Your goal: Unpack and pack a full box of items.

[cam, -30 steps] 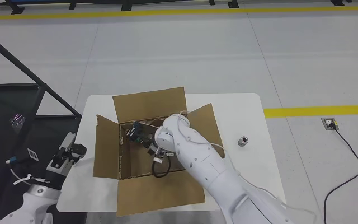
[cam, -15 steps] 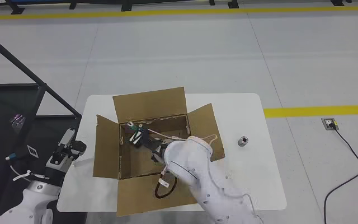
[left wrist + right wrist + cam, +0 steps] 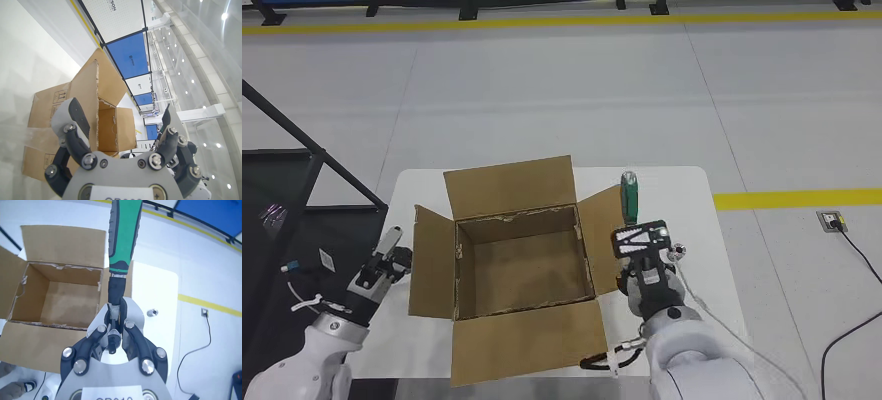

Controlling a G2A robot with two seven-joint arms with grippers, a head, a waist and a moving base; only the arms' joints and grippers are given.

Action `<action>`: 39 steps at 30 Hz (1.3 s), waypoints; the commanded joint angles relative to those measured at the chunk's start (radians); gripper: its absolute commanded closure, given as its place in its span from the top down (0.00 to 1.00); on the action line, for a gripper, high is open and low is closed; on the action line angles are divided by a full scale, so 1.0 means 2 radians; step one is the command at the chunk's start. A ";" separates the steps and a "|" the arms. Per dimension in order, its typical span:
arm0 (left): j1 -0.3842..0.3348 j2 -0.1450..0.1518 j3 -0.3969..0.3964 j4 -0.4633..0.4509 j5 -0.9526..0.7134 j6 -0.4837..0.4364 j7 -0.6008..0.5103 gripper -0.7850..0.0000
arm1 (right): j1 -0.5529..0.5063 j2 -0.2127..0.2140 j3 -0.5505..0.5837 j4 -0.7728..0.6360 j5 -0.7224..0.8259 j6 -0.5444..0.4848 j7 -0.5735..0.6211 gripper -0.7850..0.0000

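an open cardboard box sits in the middle of a white desk, its four flaps folded outward and its plain brown floor in full sight. the tops of the inner walls show ragged, torn paper edges. the right hand hangs above the desk just to the right of the box, beside the right flap, its fingers closed tight on a ratchet wrench. the tool has a green handle with grey grip panels, then a steel ring, a black sleeve and a metal shank. the hand grips the shank close to the ratchet head, whose square drive shows between the finger links. the handle points away from the hand toward the far side of the desk, running along the outer edge of the right flap. a small metal socket stands on the desk to the right of the box, near the right hand and apart from the tool. the left hand is at the left edge of the desk, just beside the box's left flap, facing the box's printed outer wall. its two fingers are spread wide with nothing between them, and whether it touches the flap cannot be told.
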 commanded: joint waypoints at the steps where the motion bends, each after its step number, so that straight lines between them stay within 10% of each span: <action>1: -0.002 0.000 0.002 0.001 0.000 0.000 -0.002 1.00 | -0.014 -0.001 0.022 0.002 -0.010 0.030 0.012 0.00; 16: -0.002 0.003 -0.018 0.008 -0.009 -0.001 0.006 1.00 | 0.087 0.017 0.333 0.297 0.201 -0.014 0.021 0.00; 27: 0.009 0.003 -0.019 0.000 -0.005 0.001 0.020 1.00 | 0.192 0.033 0.357 0.510 0.185 -0.003 -0.030 0.00; 39: 0.013 0.002 -0.019 0.001 -0.005 0.002 0.031 1.00 | 0.222 0.045 0.359 0.570 0.187 -0.003 -0.042 0.13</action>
